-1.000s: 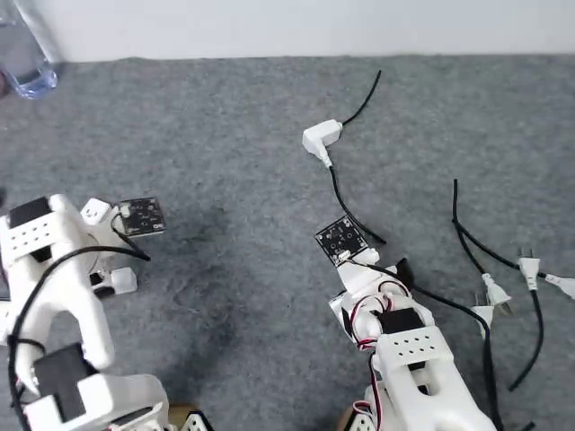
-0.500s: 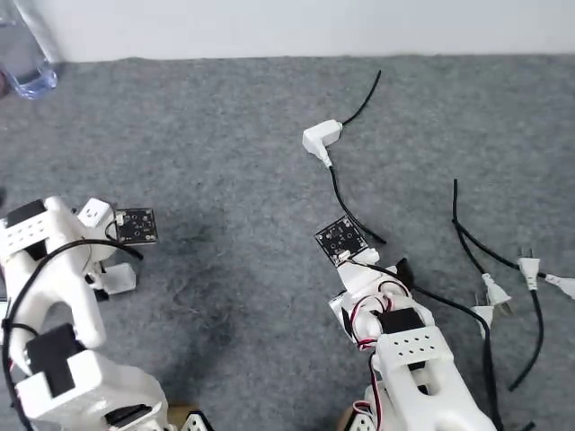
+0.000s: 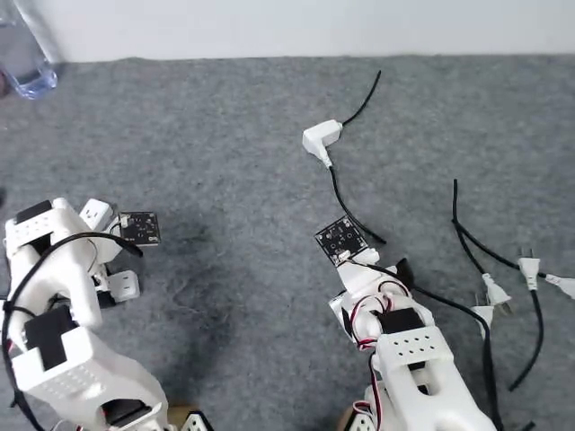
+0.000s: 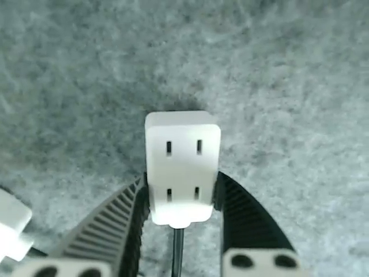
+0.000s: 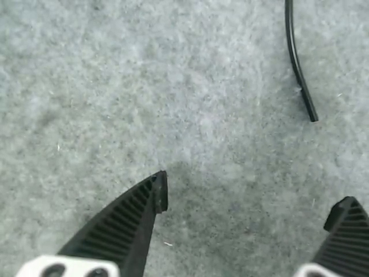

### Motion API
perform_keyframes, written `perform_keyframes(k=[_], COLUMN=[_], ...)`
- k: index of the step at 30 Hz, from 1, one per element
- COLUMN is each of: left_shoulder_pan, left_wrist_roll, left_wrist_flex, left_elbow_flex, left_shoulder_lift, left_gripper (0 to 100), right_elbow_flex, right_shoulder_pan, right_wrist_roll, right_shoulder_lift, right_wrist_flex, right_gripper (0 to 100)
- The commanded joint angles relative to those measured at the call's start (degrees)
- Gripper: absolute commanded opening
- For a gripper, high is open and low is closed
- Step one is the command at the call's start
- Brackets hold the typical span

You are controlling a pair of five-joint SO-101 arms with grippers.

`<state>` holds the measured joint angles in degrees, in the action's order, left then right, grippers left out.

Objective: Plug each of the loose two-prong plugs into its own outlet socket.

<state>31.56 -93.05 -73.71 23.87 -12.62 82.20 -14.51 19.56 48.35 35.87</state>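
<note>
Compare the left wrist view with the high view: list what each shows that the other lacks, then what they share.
Left wrist view: the outlet block's two pairs of slots, and the left gripper's fingers pressed against its sides. High view: the loose plugs with black cords at the right, a white connector farther back, and the right arm. Shared: the grey carpet and the white outlet block.
</note>
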Motion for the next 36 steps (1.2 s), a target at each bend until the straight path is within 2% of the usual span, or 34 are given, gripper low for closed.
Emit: perform_keyframes(k=[1, 8, 15, 25, 29, 31, 36], left_shoulder_pan=[-2.2, -10.7, -22.4, -44.3, -50.5, -52.5, -54.0], left_wrist_roll=[0.1, 0.8, 14.0, 26.7, 29.5, 30.5, 31.5], left_wrist_flex=[-1.1, -6.5, -6.8, -6.8, -6.8, -6.7, -5.5], left_elbow_flex=[-0.5, -1.3, -9.5, -16.8, -18.1, -17.9, -16.7], left_shoulder_lift=[-1.4, -0.8, -0.8, -0.9, -1.3, -1.5, -1.6], left_gripper=[2, 1, 1, 1, 1, 1, 1], right_elbow_flex=[-0.9, -0.9, -0.9, -0.9, -2.3, -2.9, -4.7], right_shoulder_pan=[0.6, 0.6, 0.6, 1.4, 7.0, 9.2, 15.2], right_wrist_roll=[-0.1, -0.1, -0.1, -0.1, -0.9, -3.8, -9.3], right_shoulder_lift=[0.9, 0.9, 0.9, 0.9, 1.0, 1.0, 1.0], right_wrist_flex=[-1.0, -1.0, -1.0, -1.1, -2.5, -2.8, -3.1], right_gripper=[41.6, 41.6, 41.6, 41.6, 41.6, 41.6, 41.6])
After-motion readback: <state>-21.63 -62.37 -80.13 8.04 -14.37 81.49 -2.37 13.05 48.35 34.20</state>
